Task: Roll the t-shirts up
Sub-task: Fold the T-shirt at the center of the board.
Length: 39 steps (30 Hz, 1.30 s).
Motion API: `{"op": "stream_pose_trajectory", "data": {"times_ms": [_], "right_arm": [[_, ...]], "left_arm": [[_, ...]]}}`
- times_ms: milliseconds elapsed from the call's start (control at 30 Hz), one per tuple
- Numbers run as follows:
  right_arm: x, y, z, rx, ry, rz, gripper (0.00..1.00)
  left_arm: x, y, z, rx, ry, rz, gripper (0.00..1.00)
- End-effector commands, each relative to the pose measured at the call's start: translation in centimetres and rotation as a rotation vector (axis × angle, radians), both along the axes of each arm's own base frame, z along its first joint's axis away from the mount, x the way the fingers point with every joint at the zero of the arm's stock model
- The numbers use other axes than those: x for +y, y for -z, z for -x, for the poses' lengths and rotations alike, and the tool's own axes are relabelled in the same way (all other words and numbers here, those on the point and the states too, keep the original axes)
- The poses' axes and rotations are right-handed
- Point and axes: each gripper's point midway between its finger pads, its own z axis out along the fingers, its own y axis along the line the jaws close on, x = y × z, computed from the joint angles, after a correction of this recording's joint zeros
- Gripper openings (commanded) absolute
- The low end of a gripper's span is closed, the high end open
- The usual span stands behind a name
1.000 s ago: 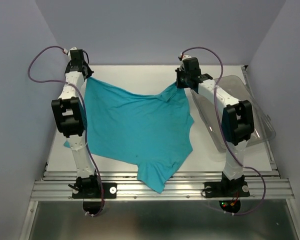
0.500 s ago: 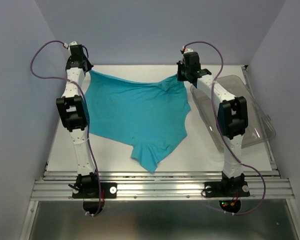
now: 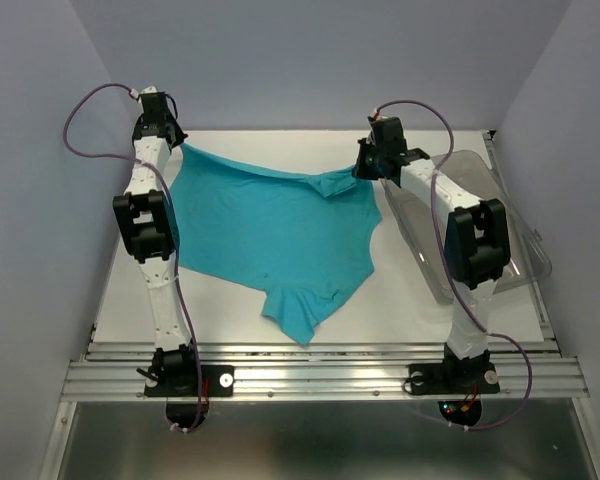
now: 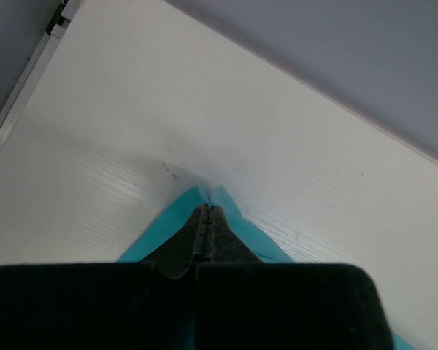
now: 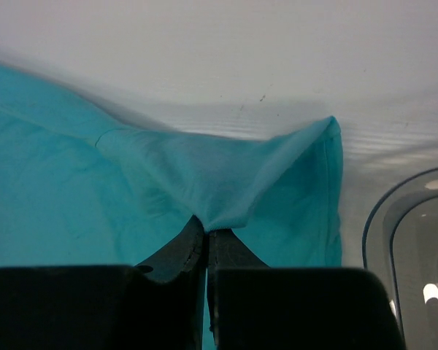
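Two pinches explain the layout. The left gripper [image 3: 167,142] is pressed together on one far corner of the plain teal-turquoise short-sleeved t-shirt of soft thin fabric [image 3: 270,235], and the right gripper [image 3: 366,166] is pressed together on the opposite far corner. Both wrist views confirm this: each pair of jaws meets with teal cloth caught at the tips and no gap between them.

The arms reach to the back of the flat white table [image 3: 410,300] and stand well apart. That spacing draws the far edge of the t-shirt into a nearly straight line between them, with only a slight sag in the middle. At the right gripper the cloth rises in a small tent, so that corner appears to be lifted well off the surface. At the left gripper the tips are also well above the table.

The rest of the t-shirt lies spread on the table, with one lobe trailing toward the near edge. Whether the held edge is the hem or the shoulders I cannot tell.

Holding two corners wide apart looks like a way to lay the garment out in a single flat layer. If so, the rolling itself is not yet begun.

The clear grey-tinted plastic bin [image 3: 515,235] sits on the right side of the table under the right forearm, just beside the t-shirt. It is probably meant to receive the finished roll.
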Motion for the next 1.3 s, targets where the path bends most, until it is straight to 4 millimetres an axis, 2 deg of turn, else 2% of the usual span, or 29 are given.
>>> {"op": "stream_pose_trajectory", "data": {"times_ms": [0, 33, 100, 167, 267, 500, 800, 1033, 1267], "right_arm": [[0.1, -5.1, 1.7, -0.043, 0.028, -0.116, 0.01], [0.1, -4.5, 2.4, -0.021, 0.031, -0.121, 0.01], [0.5, -5.2, 3.3, -0.009, 0.028, -0.166, 0.01], [0.5, -4.6, 4.2, 0.018, 0.03, -0.181, 0.01], [1.3, -4.9, 5.6, 0.025, 0.024, -0.201, 0.01], [2.0, -3.4, 8.3, 0.069, 0.026, -0.22, 0.01], [4.4, -2.9, 10.6, 0.09, -0.024, -0.248, 0.01], [4.5, -3.3, 11.7, 0.087, -0.021, -0.269, 0.01], [5.2, -1.9, 13.5, 0.12, -0.022, -0.276, 0.01]], "left_arm": [[1.5, -4.8, 0.5, -0.078, -0.017, -0.037, 0.0], [1.6, -4.6, 0.6, -0.072, -0.02, -0.038, 0.0], [1.6, -4.3, 0.6, -0.066, -0.021, -0.036, 0.0], [1.6, -4.1, 0.6, -0.065, -0.02, -0.037, 0.0], [1.7, -3.5, 0.5, -0.055, -0.018, -0.043, 0.0], [1.7, -2.6, 0.5, -0.036, -0.021, -0.038, 0.0], [1.9, -1.8, 0.3, -0.024, -0.023, -0.042, 0.0], [2.1, -0.9, 0.3, -0.006, -0.029, -0.046, 0.0], [2.3, 0.0, 0.5, 0.013, -0.033, -0.041, 0.0]]}}
